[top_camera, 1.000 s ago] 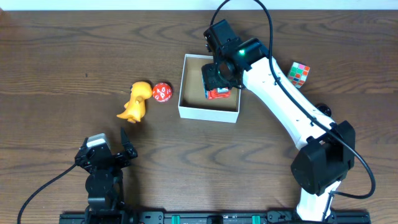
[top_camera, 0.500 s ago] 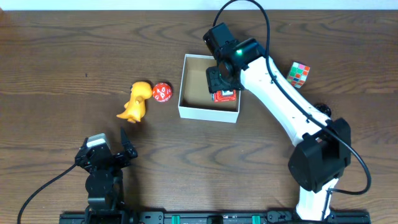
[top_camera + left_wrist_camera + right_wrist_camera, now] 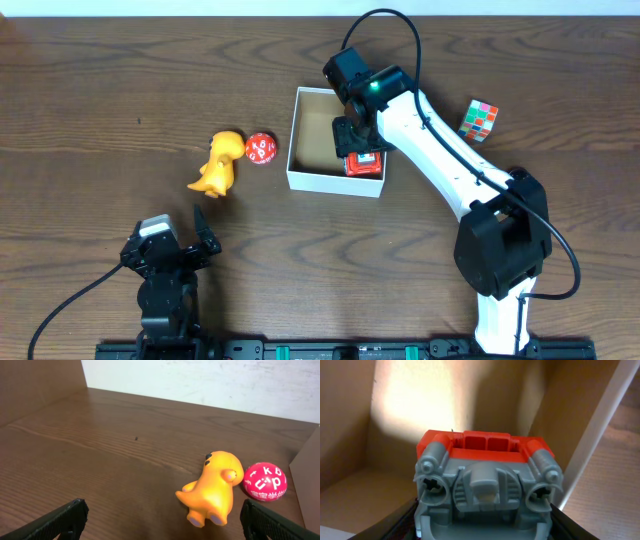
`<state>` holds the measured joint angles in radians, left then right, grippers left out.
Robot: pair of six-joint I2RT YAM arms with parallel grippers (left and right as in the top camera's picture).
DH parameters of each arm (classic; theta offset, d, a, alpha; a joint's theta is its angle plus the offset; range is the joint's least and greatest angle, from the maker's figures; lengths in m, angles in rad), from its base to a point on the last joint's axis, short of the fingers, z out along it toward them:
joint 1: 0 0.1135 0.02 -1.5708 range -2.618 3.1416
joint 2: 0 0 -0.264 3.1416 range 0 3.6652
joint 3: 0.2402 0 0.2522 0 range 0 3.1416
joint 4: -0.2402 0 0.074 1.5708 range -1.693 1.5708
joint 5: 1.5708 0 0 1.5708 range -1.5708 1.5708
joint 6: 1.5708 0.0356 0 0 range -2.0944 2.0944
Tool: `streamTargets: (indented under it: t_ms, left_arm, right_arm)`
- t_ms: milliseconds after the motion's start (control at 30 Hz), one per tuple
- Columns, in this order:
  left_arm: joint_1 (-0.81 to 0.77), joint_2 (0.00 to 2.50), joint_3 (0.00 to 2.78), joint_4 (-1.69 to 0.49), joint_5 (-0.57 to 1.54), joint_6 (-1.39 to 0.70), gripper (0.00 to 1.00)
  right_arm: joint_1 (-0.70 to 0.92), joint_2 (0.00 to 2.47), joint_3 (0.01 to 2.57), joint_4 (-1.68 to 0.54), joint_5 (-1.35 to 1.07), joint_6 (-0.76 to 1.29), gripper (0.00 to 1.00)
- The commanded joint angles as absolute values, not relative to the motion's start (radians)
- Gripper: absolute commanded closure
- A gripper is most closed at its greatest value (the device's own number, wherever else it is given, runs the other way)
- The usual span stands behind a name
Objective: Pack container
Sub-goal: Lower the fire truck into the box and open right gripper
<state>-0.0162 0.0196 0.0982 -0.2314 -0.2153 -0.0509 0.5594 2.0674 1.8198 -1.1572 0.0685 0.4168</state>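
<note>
The container (image 3: 333, 182) is a shallow white cardboard box with a brown inside, at the table's middle. My right gripper (image 3: 360, 140) is inside it, shut on a red and grey toy vehicle (image 3: 364, 164) near the box's front right corner. In the right wrist view the toy (image 3: 485, 485) fills the gap between my fingers (image 3: 482, 527), with the brown box wall (image 3: 410, 405) behind. My left gripper (image 3: 170, 245) is open and empty near the front left edge.
An orange dinosaur (image 3: 220, 163) and a red ball with white letters (image 3: 261, 149) lie left of the box. Both show in the left wrist view, the dinosaur (image 3: 215, 487) and the ball (image 3: 265, 481). A colour cube (image 3: 479, 119) lies at the right.
My right gripper has carried the red and grey toy from the box's middle toward its front right corner. The left arm has not moved.
</note>
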Motion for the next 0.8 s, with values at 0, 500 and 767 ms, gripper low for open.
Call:
streamTargets:
  t_ms: [0, 500, 767]
  left_arm:
    - [-0.019, 0.019, 0.081, -0.258, -0.217, -0.041, 0.02]
    - [-0.019, 0.019, 0.081, -0.258, -0.217, -0.041, 0.02]
    - [-0.019, 0.019, 0.081, -0.258, -0.217, -0.041, 0.02]
  right_arm:
    - [0.551, 2.066, 1.818, -1.164, 0.082, 0.446, 0.54]
    - [0.549, 2.066, 1.818, -1.159, 0.041, 0.600, 0.51]
    - [0.548, 2.067, 1.815, -1.168, 0.080, 0.626, 0.50]
